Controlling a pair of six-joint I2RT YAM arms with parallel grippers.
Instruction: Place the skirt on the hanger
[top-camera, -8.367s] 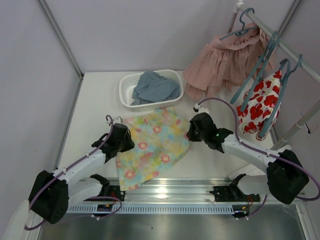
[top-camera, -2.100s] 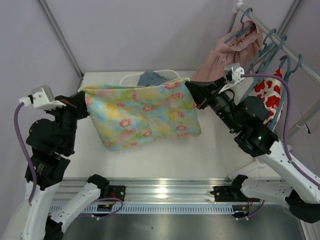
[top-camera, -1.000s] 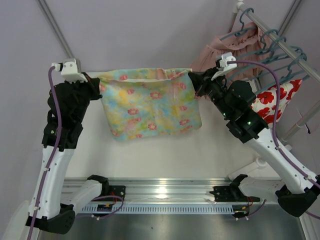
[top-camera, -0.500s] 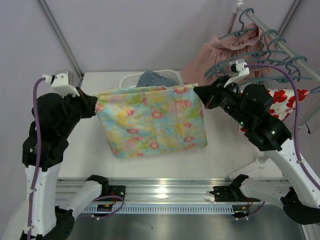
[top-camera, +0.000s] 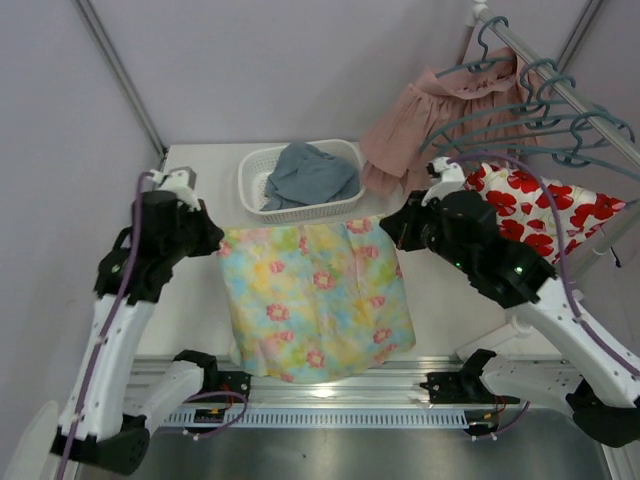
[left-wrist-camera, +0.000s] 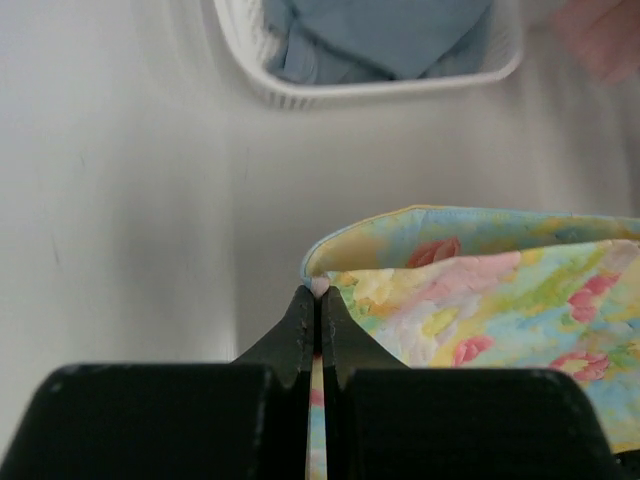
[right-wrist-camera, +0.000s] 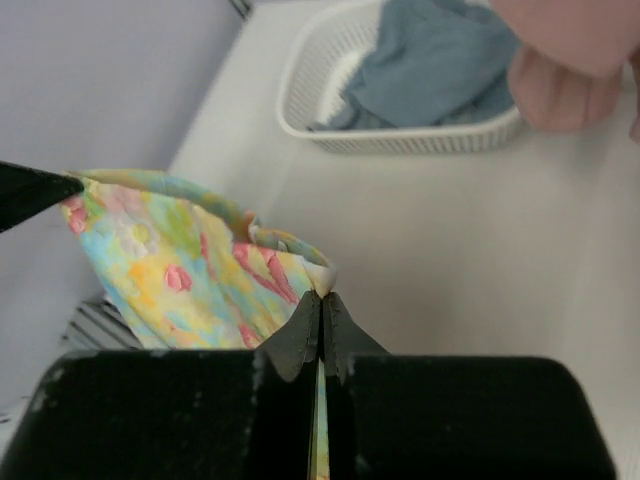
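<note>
Now the skirt (top-camera: 315, 300) hangs spread between the two arms, on the near side of the white basket (top-camera: 300, 212). Its top edge runs just in front of the basket and its lower hem reaches down toward the near edge of the table (top-camera: 440, 300).

From above, the left tool (top-camera: 212, 240) is at the near-left of the basket and the right tool (top-camera: 392, 228) at its near-right. This view does not show how their fingers stand. The wrist views do show it. In the left wrist view the left tool (left-wrist-camera: 318, 295) is pressed together on one top corner of the skirt (left-wrist-camera: 480, 290), with the basket (left-wrist-camera: 370, 92) beyond it. In the right wrist view the right tool (right-wrist-camera: 322, 300) pinches the other corner of the skirt (right-wrist-camera: 170, 270). The black tip of the left tool (right-wrist-camera: 40, 190) shows at the far end of the cloth.

Only the top view shows the teal-blue hangers (top-camera: 500, 122) on the rail (top-camera: 560, 80), to the right of the basket. A pink skirt (top-camera: 420, 125) and a white garment with red flowers (top-camera: 545, 205) hang there too.

The wrist views cut off the lower part of the skirt. The basket holds a blue-grey cloth (top-camera: 310, 172), and I cannot make out what it is. The pink cloth in both wrist views is blurred.
</note>
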